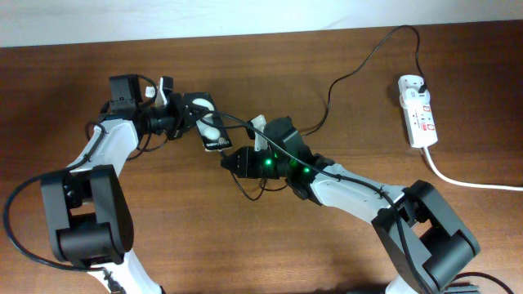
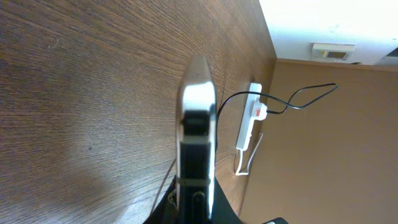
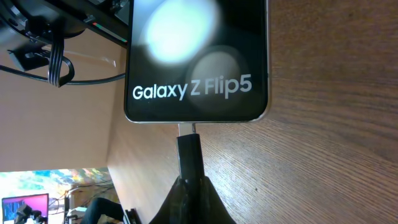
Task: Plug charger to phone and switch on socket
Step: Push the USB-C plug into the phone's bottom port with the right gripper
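The left end effector is clenched on the phone, bracing it so that the port end faces the right arm. The right end effector grasps the charger by its connector, lined up with the port. A sliver of bare metal shows at the phone's edge, so seating appears incomplete. The socket lies well apart at the desk's right side. Its switch positions are too small to read. The left wrist view shows the phone edge-on and hides the gripping fingers.
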You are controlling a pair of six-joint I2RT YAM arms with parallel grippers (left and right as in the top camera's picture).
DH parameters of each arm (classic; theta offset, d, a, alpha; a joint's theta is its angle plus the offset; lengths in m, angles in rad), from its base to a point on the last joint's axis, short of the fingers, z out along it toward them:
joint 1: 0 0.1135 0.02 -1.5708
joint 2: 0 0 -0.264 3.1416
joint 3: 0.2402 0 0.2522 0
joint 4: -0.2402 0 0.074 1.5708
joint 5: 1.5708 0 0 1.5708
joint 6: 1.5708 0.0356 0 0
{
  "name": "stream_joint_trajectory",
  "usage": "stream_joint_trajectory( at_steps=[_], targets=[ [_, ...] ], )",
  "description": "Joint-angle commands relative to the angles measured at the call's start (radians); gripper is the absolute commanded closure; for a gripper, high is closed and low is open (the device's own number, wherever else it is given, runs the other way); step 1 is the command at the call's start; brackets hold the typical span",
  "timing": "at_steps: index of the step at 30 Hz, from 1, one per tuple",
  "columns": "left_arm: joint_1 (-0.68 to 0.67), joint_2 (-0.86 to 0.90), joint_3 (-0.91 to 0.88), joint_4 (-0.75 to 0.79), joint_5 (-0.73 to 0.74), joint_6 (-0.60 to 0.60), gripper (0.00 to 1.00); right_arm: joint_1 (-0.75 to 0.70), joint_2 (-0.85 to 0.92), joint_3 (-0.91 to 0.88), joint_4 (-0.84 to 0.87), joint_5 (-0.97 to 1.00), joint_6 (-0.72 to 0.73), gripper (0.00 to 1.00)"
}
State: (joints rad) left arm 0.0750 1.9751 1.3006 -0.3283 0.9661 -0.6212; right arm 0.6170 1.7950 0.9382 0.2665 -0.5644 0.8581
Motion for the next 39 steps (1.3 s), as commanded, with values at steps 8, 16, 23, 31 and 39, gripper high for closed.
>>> stream_joint_trajectory(
  at_steps=[8, 16, 23, 31, 39],
  targets=[
    [-0.020, 0.001, 0.003, -0.034, 0.277, -0.087, 1.00, -0.022, -0.014, 0.007, 0.131, 0.151, 0.012, 0.96],
    [-0.020, 0.001, 0.003, -0.048, 0.269, -0.086, 1.00, -0.024, -0.014, 0.008, 0.195, 0.226, 0.053, 0.96],
    [-0.020, 0.001, 0.003, -0.048, 0.269, -0.086, 1.00, -0.024, -0.014, 0.008, 0.262, 0.289, 0.101, 0.96],
    [-0.020, 0.001, 0.003, -0.047, 0.268, -0.031, 1.00, -0.024, -0.014, 0.008, 0.245, 0.289, 0.092, 0.96],
    [-0.020, 0.001, 0.003, -0.078, 0.259, 0.278, 1.00, -0.024, -0.014, 0.008, 0.176, 0.288, 0.036, 0.96]
  ],
)
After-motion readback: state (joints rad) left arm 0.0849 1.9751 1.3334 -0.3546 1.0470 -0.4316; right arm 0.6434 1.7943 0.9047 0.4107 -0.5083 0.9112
